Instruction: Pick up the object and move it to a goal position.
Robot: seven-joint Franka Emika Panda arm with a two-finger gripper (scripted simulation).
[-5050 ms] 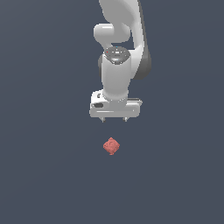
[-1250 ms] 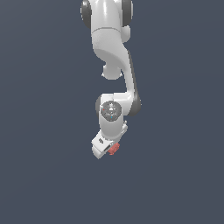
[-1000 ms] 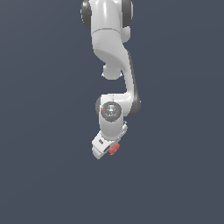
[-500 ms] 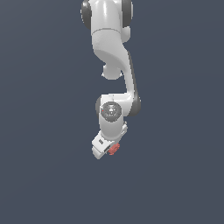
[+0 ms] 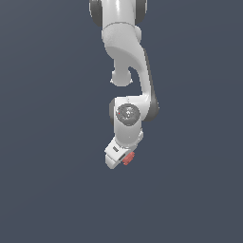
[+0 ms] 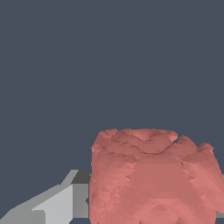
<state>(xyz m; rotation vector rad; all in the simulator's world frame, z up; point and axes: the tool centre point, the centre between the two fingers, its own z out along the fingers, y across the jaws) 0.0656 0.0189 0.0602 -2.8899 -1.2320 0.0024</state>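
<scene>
Vs. 5 s prior: arm had folded down, tool had dropped and turned edge-on in ext. view; object no longer lay free below it. Vs. 0.5 s prior: arm and held object had shifted slightly right and up in ext. view. Tool: narrow, clamped on object, which sat at its tip toward ext. view's right. Wrist view: red-pink lump filled foreground, one grey finger touching its side.

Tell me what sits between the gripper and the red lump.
Nothing: in the exterior view the red lump sits right against the gripper; the wrist view shows a gripper finger directly beside it.
</scene>
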